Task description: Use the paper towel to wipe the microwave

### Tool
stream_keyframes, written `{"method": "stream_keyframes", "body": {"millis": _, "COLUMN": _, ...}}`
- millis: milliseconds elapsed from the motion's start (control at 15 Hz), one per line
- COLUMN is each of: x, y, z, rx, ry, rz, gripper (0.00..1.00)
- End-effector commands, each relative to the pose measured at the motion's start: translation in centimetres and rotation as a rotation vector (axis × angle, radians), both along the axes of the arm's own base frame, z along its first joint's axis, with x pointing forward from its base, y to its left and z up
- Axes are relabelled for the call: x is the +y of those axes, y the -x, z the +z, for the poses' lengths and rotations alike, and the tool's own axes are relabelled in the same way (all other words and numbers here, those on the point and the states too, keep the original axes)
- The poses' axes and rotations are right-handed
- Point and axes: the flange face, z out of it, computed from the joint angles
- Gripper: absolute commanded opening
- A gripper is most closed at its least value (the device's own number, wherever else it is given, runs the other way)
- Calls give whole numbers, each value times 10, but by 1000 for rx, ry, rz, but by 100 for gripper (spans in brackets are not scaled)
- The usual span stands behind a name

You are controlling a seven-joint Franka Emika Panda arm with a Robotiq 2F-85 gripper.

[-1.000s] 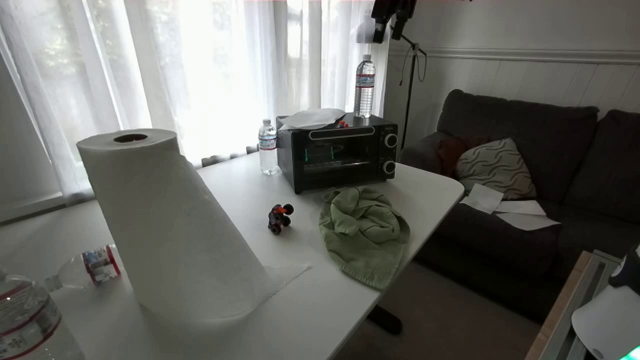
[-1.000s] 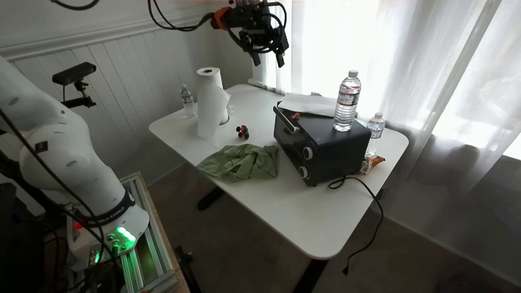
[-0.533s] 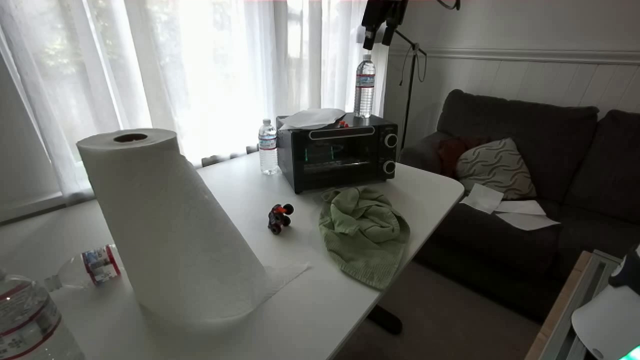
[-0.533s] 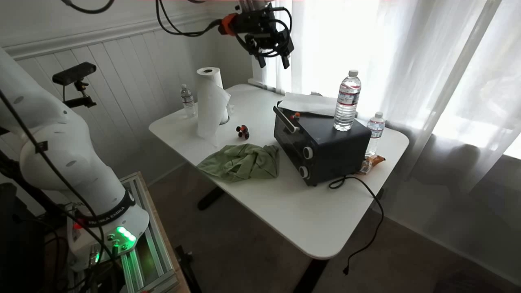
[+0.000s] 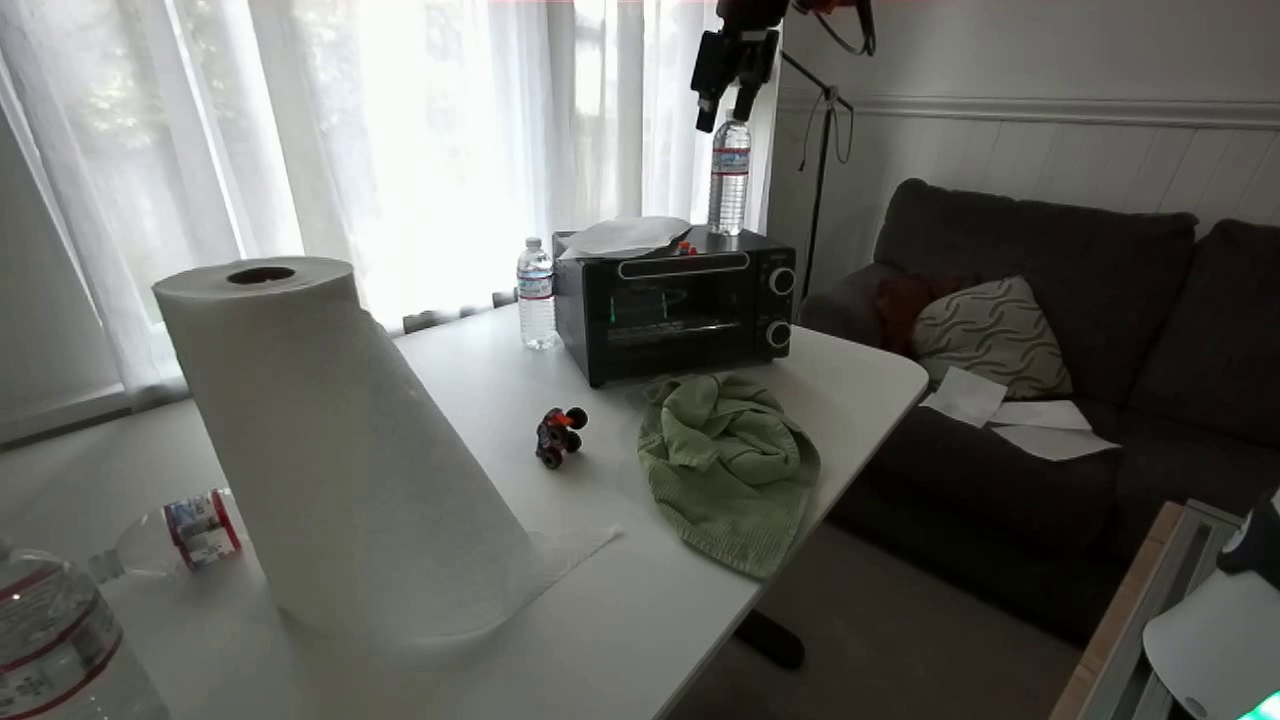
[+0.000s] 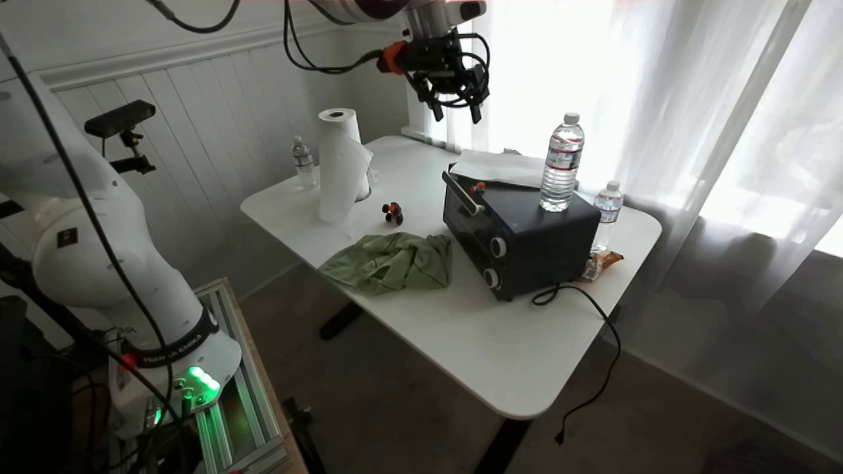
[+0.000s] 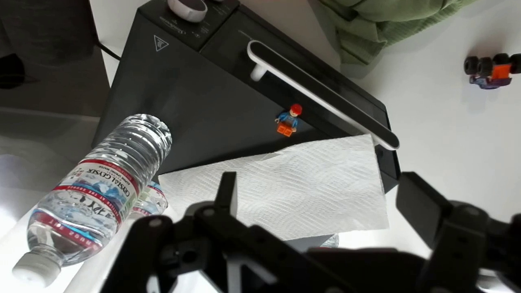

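Firstly, hazards, largest item to smallest.

Black boxy microwave (image 5: 675,310), dark glass front, on the white round-cornered table (image 6: 487,355): might shift if pressed hard in wiping.

Black two-fingered gripper (image 6: 457,114): fingers well apart, nothing between them, in mid-air above table height. A descent too low would likely jam the tips on the microwave's hard top; one too shallow would miss the towel.

White quilted paper towel (image 7: 309,183), loose: lies on the microwave's top, overhanging its edge; could slide off or crumple if pinched at one corner only.

Clear plastic water bottle (image 6: 561,164), red-banded label: upright on the same top; a wide sweep would probably topple it.

Small toy figure (image 7: 288,120), red cap, blue shirt, orange legs: near the top's front edge; a stroke could carry it over.

Counts, same order.

Table, 1. Microwave, 1. Upright white paper-towel roll (image 5: 310,440), 1. Crumpled green ribbed cloth (image 5: 730,465), 1. Gripper, 1. Loose paper towel, 1. Water bottles, at least 5: the one on top; rear bottle (image 6: 606,217); side bottle (image 5: 537,295); bottle near the roll (image 6: 303,164); lying bottle (image 5: 200,530). Orange-brown wrapper (image 6: 602,263), 1. Dark toy truck (image 5: 556,438), orange trim, 1. Toy figure, 1.
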Motion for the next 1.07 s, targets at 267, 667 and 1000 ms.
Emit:
{"method": "stream_keyframes", "body": {"millis": 267, "x": -13, "y": -29, "z": -13, "rx": 4, "ry": -6, "rz": -1, "gripper": 100}}
{"method": "stream_keyframes", "body": {"millis": 667, "x": -21, "y": -39, "z": -31, "rx": 7, "ry": -9, "rz": 14, "gripper": 100}}
{"method": "stream_keyframes", "body": {"millis": 1000, "x": -16, "y": -54, "z": -59, "rx": 35, "ry": -5, "rz": 76, "gripper": 100}}
